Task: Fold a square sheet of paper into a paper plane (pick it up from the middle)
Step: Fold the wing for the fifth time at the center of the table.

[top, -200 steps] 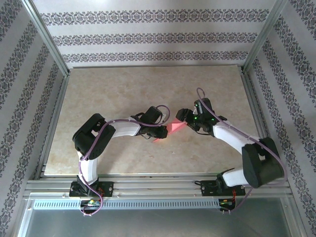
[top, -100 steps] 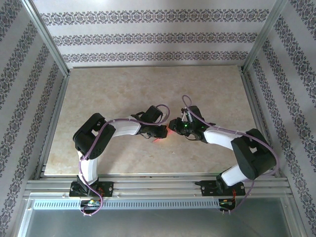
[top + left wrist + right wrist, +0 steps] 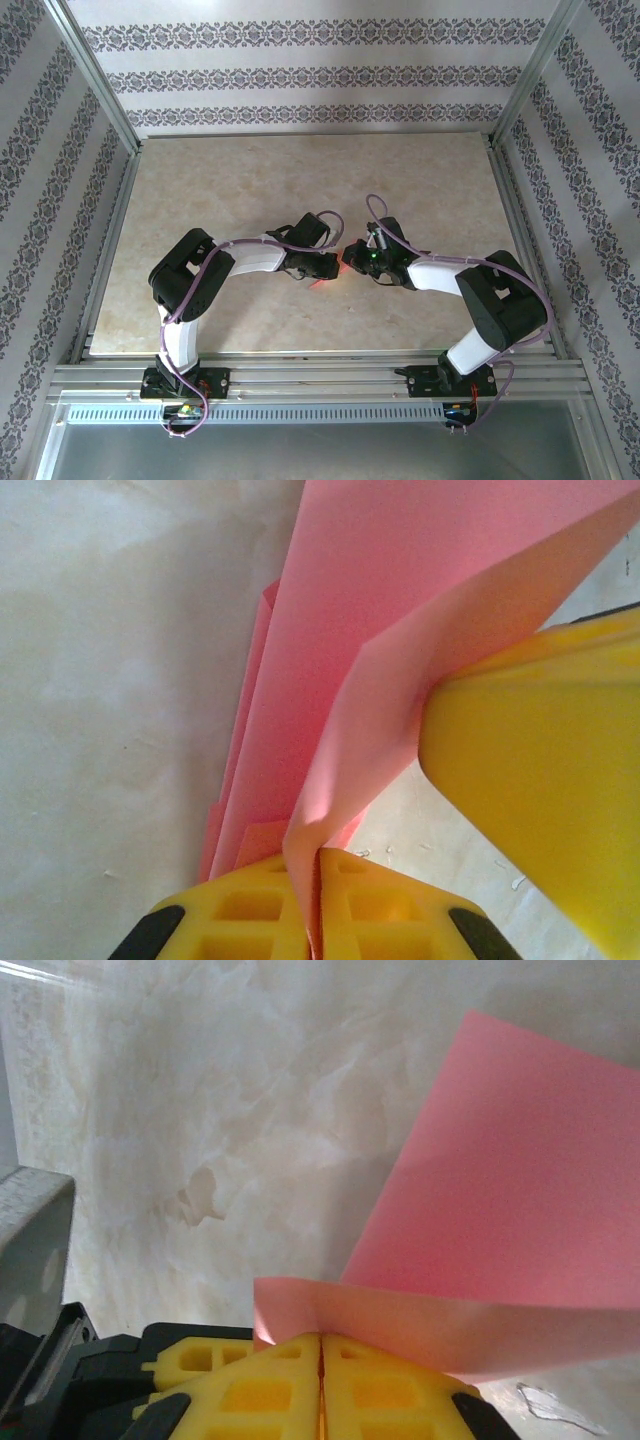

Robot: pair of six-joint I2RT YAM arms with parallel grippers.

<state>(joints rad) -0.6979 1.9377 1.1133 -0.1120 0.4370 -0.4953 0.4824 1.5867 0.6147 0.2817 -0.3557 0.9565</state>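
**Both jaws clenched on the half-folded sheet of paper (image 3: 400, 610)**

The sheet of paper was pink, creased into several layered flaps, and held up on edge between my two arms. It sat over the middle of the desk (image 3: 250, 180), a little toward my near side. Whether its lowest edge touched the desk I could not tell.

My left jaws were clenched on a folded ridge of it, and the paper ran straight down into the slit between the yellow fingertips (image 3: 250, 910). My right jaws were clenched as well, pinching a folded flap, with a broad flat panel rising beyond them. From above, the two sets of jaws stood nose to nose, very near each other, with slivers of pink between and just below them.

I judged the sheet to be almost weightless and limp wherever it lay single. It looked stiff only along its creases, and it would crumple or tear easily. The safest hold seemed to be on a crease where the layers stacked, close to the fold line rather than out on a loose panel. With both grips so near each other, any pull apart or twist risked ripping it, and the smooth paper could slide from a light pinch
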